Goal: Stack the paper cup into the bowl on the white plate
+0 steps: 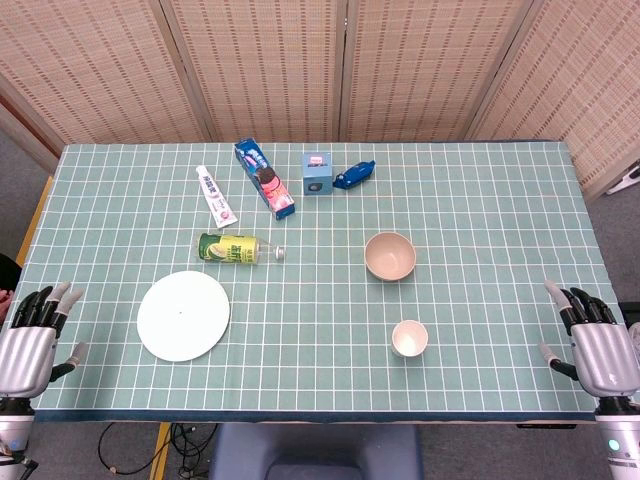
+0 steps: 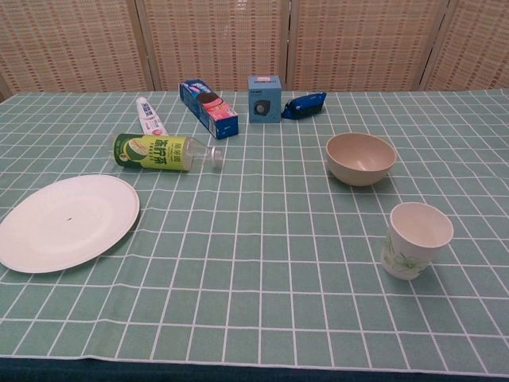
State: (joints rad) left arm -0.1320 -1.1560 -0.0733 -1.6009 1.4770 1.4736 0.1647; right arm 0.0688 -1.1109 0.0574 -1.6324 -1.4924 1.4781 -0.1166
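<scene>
Nothing has yet been stacked. The cup (image 1: 409, 338) stands upright, mouth up, on the desk (image 1: 480, 200) near the right front, and the bowl (image 1: 390, 255) sits just behind it, also mouth up and apart from it. The plate (image 1: 183, 315) lies bare at the left front, well apart from both. Since the bowl is not on the plate, it is judged that the bowl must be carried across first, or the cup set into it and both moved together.

The left hand (image 1: 30, 335) is held off the left front corner of the desk, fingers apart, nothing in it. The right hand (image 1: 597, 340) is held likewise off the right front corner, fingers spread and empty. Each is parked clear of the desk, presumably so that the view of the things is left unblocked. The cup and bowl lie on the right hand's side, the plate on the left's.

Further back, a bottle (image 1: 238, 249) lies on its side behind the plate; a tube (image 1: 216, 196), a box (image 1: 266, 178), a cube (image 1: 318, 174) and a pouch (image 1: 354, 175) are set near the far edge, out of the likely path.
</scene>
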